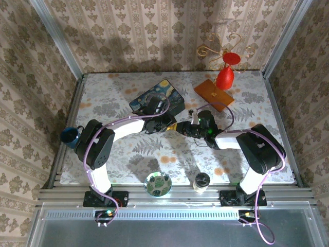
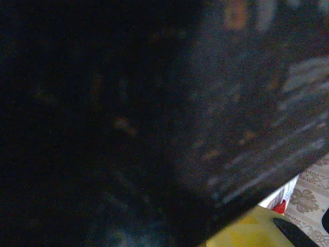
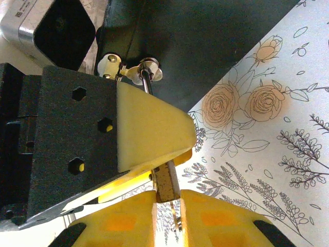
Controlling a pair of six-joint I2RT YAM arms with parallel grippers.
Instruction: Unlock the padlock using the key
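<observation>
My two grippers meet tip to tip over the middle of the table. The left gripper [image 1: 172, 125] is shut on the small brass padlock [image 3: 165, 182]. Its pale pad [image 3: 149, 128] covers most of the body, and the silvery shackle [image 3: 146, 77] sticks out beyond it. In the right wrist view, the thin key [image 3: 177, 218] hangs from the padlock's lower end. My right gripper [image 3: 167, 221] has its yellow fingers closed to a narrow gap around the key, just under the brass body. The left wrist view is dark and blurred, pressed close to the starry-painted box [image 2: 216, 103].
The dark blue painted box [image 1: 157, 100] lies just behind the left gripper. An orange-brown board [image 1: 213, 94] and a red vase [image 1: 224, 77] stand at the back right. A blue cup [image 1: 69, 135] sits at the left edge. A glass bowl [image 1: 158, 183] and a small jar [image 1: 201, 181] are at the near edge.
</observation>
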